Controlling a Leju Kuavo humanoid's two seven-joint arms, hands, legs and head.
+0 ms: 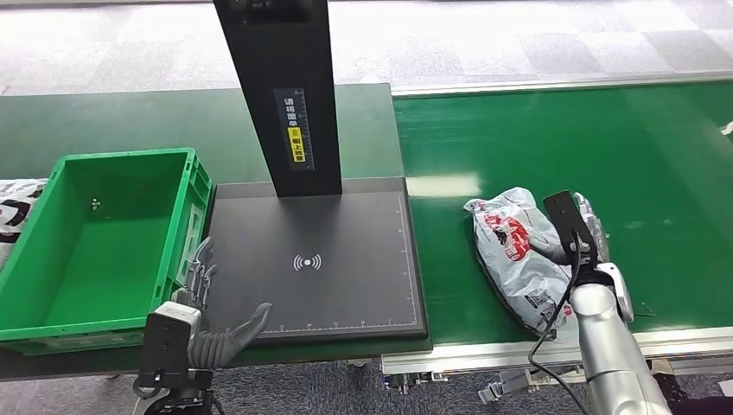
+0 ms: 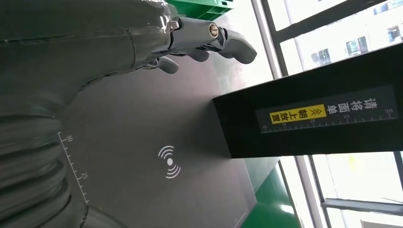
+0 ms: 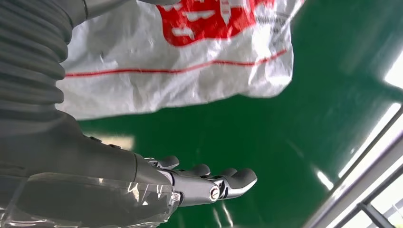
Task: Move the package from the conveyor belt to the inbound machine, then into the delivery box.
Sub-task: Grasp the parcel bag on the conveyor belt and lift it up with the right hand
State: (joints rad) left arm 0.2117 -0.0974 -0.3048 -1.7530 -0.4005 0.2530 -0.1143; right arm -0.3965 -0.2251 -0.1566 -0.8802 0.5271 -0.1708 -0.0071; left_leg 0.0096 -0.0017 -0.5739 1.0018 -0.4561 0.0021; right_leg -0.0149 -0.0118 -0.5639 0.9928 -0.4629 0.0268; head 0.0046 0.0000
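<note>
Nearest the camera: left hand [image 1: 226, 333], fingers spread and holding nothing, over the near left corner of the dark scanner plate [image 1: 346, 285]. Same hand in the left wrist view [image 2: 190, 40], fingers [image 2: 237, 45] loosely extended above the plate. Just beside it, toward the robot's left, a green crate [image 1: 52, 320]. Beyond the fingers, a black post [image 1: 277, 95] with a strip of white Chinese characters and a yellow sticker [image 1: 296, 143], too small to read in the head view; in the left wrist view reads 请将面单 in white and 朝上放置 on yellow, above a ruler scale. White wireless symbol [image 1: 307, 262] printed mid-plate; ruler marks along the plate edges.

Right hand [image 1: 581, 246] mostly hidden behind its wrist camera, moving at the package [image 1: 519, 259] on the green conveyor belt [image 1: 674, 164]. Right wrist view: fingers [image 3: 228, 180] apart and empty, package [image 3: 190, 71] on the thumb side of the fingers, not clasped. Package white plastic with red print, lettering unreadable, partly cut off.
</note>
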